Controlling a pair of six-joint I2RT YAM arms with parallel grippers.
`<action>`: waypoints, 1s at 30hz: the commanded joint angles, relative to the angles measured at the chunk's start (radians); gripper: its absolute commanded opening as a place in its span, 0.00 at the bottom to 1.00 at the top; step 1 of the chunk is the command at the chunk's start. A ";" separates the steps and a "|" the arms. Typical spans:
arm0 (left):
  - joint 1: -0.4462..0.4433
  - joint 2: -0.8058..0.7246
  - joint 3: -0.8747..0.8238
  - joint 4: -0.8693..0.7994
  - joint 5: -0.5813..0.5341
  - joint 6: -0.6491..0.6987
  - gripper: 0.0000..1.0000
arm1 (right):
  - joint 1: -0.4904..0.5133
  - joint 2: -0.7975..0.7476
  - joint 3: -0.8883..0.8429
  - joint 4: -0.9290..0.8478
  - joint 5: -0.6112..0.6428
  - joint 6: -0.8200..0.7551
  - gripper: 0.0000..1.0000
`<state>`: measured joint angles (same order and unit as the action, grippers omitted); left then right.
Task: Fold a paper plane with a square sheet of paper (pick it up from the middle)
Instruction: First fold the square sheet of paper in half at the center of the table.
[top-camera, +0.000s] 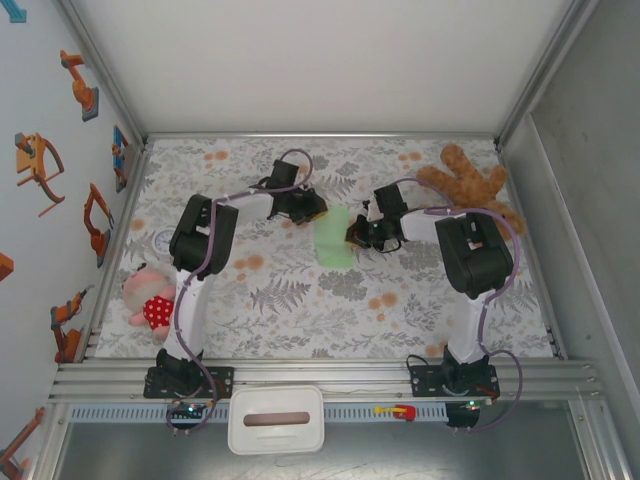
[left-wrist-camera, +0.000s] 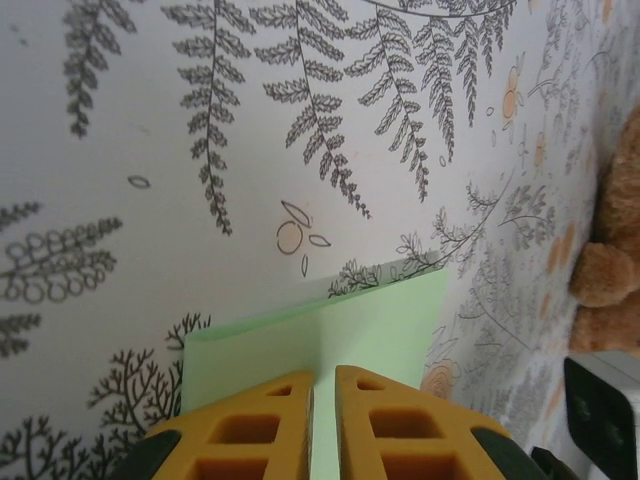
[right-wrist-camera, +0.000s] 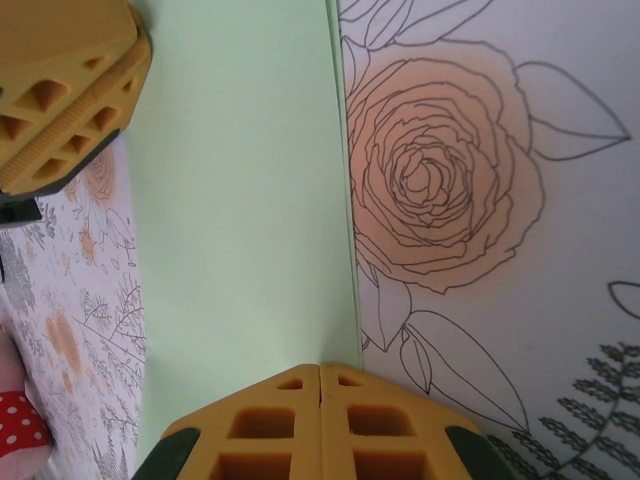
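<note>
Starting at the near left edge of the desk (top-camera: 300, 300): pink plush doll (top-camera: 150, 297) in red spots, well apart from the action. Further in, mid-desk, the pale green sheet of paper (top-camera: 334, 240), folded to a narrow strip, right between the two tools. Left tool (left-wrist-camera: 323, 385) nearly closed, over the sheet, a sliver of green in the slit. Right tool (right-wrist-camera: 320, 375) pressed together at the sheet's edge; hard to say whether gripping it. Far right, at the back, brown teddy bear (top-camera: 468, 182).

Room near-side of sheet (top-camera: 333, 245); teddy bear (top-camera: 470, 185) blocks far-R, plush toy (top-camera: 150, 295) L edge.
</note>
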<state>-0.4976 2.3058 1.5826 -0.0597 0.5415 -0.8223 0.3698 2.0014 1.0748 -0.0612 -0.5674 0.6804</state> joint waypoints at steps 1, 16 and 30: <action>0.069 0.062 0.028 -0.046 -0.058 0.015 0.16 | 0.004 0.191 -0.134 -0.276 0.345 -0.016 0.00; 0.087 -0.001 0.152 -0.182 -0.074 0.091 0.17 | 0.004 0.177 -0.127 -0.276 0.345 -0.012 0.00; -0.097 -0.252 -0.240 -0.005 0.024 -0.028 0.15 | 0.003 0.180 -0.132 -0.260 0.329 -0.005 0.00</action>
<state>-0.5831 2.0563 1.3834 -0.0826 0.5232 -0.8104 0.3706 2.0003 1.0725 -0.0570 -0.5652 0.6834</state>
